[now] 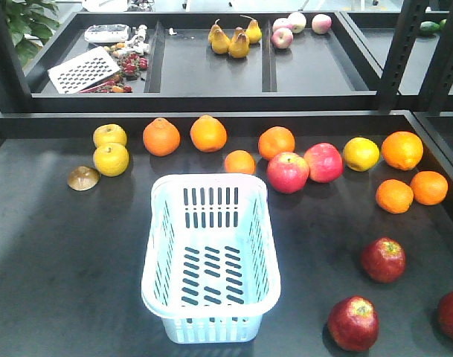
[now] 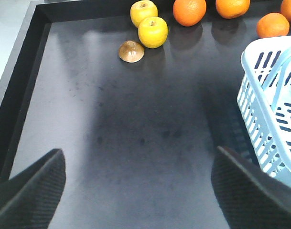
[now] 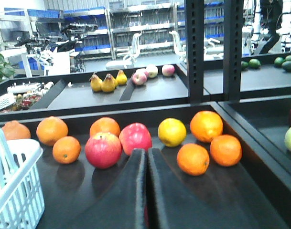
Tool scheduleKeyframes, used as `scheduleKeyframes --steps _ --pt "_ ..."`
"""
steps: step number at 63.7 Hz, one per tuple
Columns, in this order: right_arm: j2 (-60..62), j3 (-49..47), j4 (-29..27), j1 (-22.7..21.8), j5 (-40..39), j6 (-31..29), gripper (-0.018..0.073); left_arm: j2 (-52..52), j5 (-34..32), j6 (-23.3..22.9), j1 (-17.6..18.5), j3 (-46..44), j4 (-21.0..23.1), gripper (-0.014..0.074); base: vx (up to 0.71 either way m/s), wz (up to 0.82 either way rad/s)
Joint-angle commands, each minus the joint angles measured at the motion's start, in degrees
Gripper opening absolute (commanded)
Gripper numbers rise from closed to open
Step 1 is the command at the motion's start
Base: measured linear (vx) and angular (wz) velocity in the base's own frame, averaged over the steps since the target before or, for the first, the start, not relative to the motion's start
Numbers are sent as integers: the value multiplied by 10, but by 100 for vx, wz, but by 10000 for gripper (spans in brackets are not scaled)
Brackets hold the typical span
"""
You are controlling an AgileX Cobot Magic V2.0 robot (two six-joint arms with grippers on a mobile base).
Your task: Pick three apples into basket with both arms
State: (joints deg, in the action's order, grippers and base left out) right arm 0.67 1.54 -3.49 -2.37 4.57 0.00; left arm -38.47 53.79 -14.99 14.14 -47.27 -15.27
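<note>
Well right of the pale blue basket (image 1: 158,223), three dark red apples (image 1: 383,259) lie apart on the black tray (image 1: 62,260). The left gripper (image 2: 139,155) hangs with jaws spread wide beside the basket. The right gripper (image 3: 146,152), fingers pressed together, faces a row of oranges (image 3: 193,159).

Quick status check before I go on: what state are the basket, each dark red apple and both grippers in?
basket: upright, empty.
farthest dark apple: on the table, outside the basket, not gripped.
nearest dark apple: on the table, not gripped.
right-edge dark apple: on the table, cut off by the frame.
left gripper: open, empty.
right gripper: shut, nothing seen in it.
</note>
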Motion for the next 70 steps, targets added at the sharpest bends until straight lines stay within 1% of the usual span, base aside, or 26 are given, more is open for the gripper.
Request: scheduleKeyframes --steps 1,13,19,34,41,45,56,64,70 --pt "5 -38 -3 -3 -18 0 -8 1 -30 -5 0 -13 -10 587 0 0" --pt "-65 -131 -21 -3 40 0 -8 1 -30 -5 0 -13 -10 587 0 0" --pt "-125 -199 -26 -3 117 0 -8 1 -30 -5 0 -13 -10 587 0 0" --pt "-291 -347 -26 -3 364 0 -8 1 -31 -5 0 -13 -10 587 0 0" --pt "-352 -388 -32 -3 438 0 -8 1 -31 -5 0 -13 -10 587 0 0" --pt "-374 -400 -40 -3 454 0 -8 1 -31 -5 0 -13 -10 587 0 0" --pt "-405 -404 -45 -3 444 0 -8 1 -31 -5 0 -13 -10 587 0 0" --pt "-415 -404 -39 -3 448 -52 19 1 -31 -5 0 -13 -10 587 0 0" --pt "-416 -404 -41 -3 457 -86 95 1 -31 -5 0 -13 -10 587 0 0"
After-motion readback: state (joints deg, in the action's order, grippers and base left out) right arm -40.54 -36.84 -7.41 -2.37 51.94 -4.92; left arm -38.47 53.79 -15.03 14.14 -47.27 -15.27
